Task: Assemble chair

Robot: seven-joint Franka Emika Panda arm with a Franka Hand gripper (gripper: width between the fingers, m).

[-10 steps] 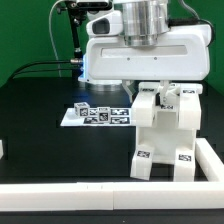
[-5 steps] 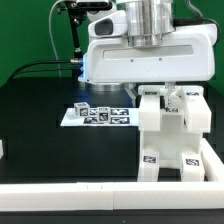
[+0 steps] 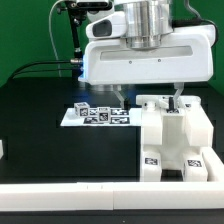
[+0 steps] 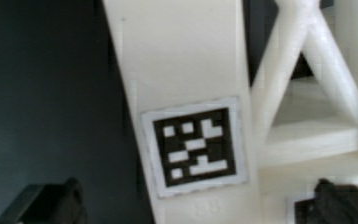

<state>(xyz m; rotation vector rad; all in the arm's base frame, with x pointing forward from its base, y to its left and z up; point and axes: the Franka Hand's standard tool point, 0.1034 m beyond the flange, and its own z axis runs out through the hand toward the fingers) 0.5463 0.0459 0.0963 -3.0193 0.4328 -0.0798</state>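
The chair (image 3: 175, 135) is a white blocky structure with square tags on its lower front. It stands on the black table at the exterior view's right, close to the corner of the white frame. My gripper (image 3: 150, 97) hangs just above the chair's top, open, with one finger (image 3: 122, 97) on each side and nothing held. In the wrist view a white chair panel with a tag (image 4: 197, 145) runs between the two dark fingertips (image 4: 51, 205). My gripper (image 4: 197, 205) stands wide around the panel, with a dark gap beside it.
The marker board (image 3: 97, 114) lies flat on the table to the exterior view's left of the chair. A low white frame (image 3: 60, 192) runs along the front edge, and its side wall (image 3: 212, 158) is next to the chair. Dark cables hang at the back left.
The chair stood tilted in my grip. It has swung to the exterior view's right and now stands squarer and lower by the frame corner. My jaws have opened and let go of it.
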